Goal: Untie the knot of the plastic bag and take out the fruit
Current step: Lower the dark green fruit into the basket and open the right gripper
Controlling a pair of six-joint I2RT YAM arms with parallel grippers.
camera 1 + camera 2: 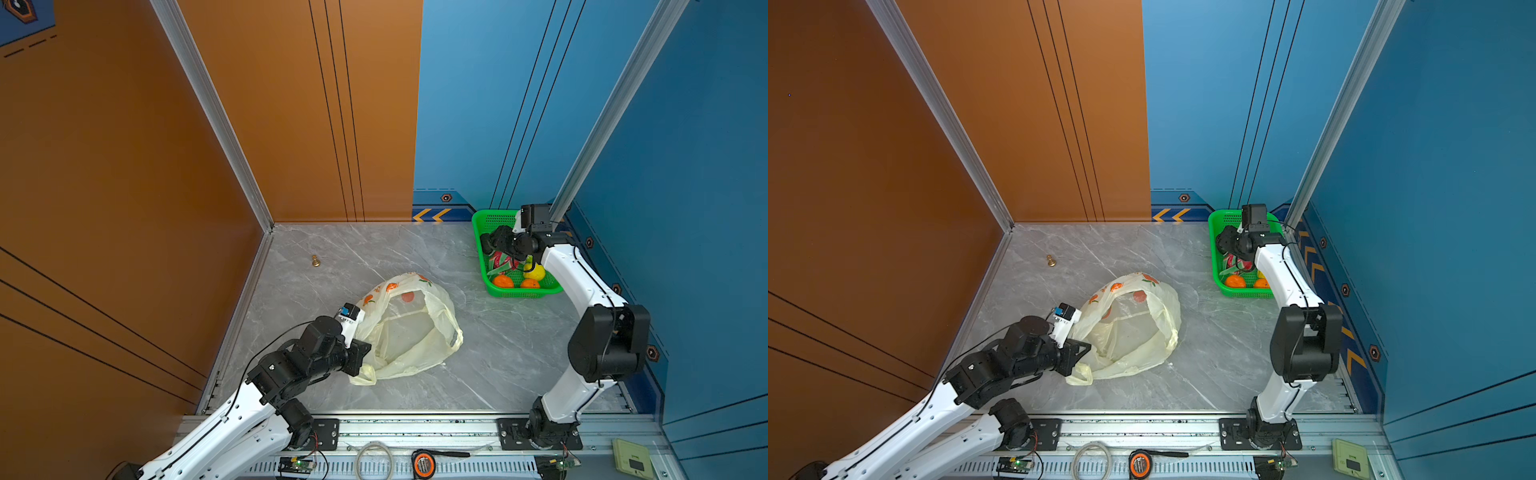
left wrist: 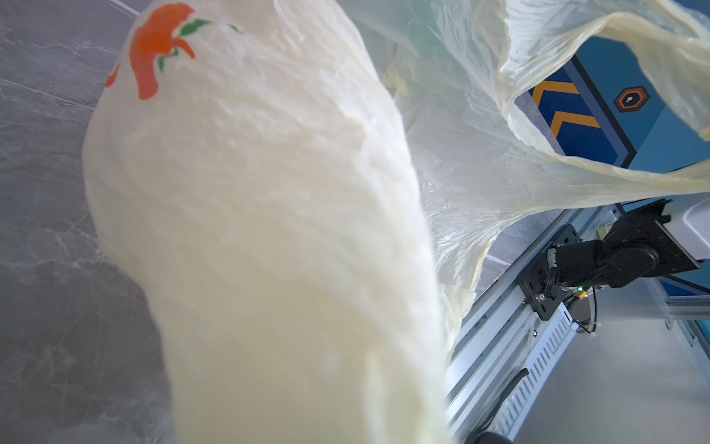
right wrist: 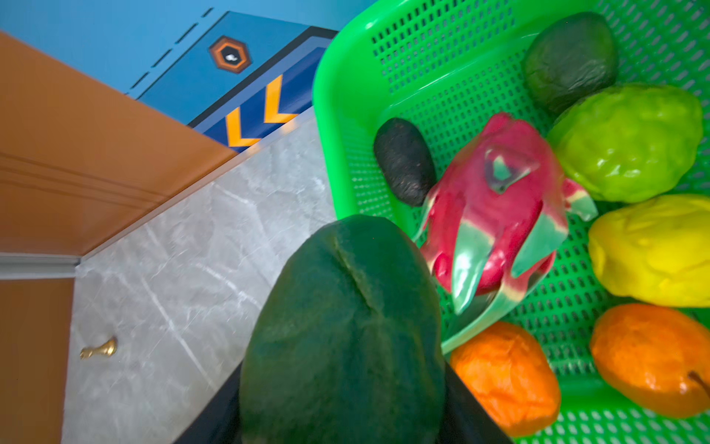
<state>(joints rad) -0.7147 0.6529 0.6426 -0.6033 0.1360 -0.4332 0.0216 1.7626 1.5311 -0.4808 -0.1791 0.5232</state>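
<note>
The plastic bag (image 1: 411, 328) (image 1: 1129, 332) lies limp mid-table with its mouth gaping, and no tied knot shows. My left gripper (image 1: 365, 360) (image 1: 1079, 356) is shut on the bag's near-left corner. In the left wrist view the bag's plastic (image 2: 249, 192) hides the jaws. My right gripper (image 1: 494, 243) (image 1: 1225, 241) (image 3: 344, 403) is part open around a dark green avocado (image 3: 345, 326), held over the near rim of the green basket (image 1: 482, 224) (image 1: 1214, 232) (image 3: 326, 96). In the basket lies more fruit: a dragon fruit (image 3: 495, 200), a lemon (image 3: 653, 250), oranges (image 3: 507, 376) and a green fruit (image 3: 630, 142).
A small brass pawn (image 1: 316, 261) (image 1: 1051, 261) (image 3: 100, 349) stands near the back left wall. The basket sits in the back right corner against the blue wall. A tape measure (image 1: 424, 462) and a cable coil (image 1: 374, 459) lie on the front rail.
</note>
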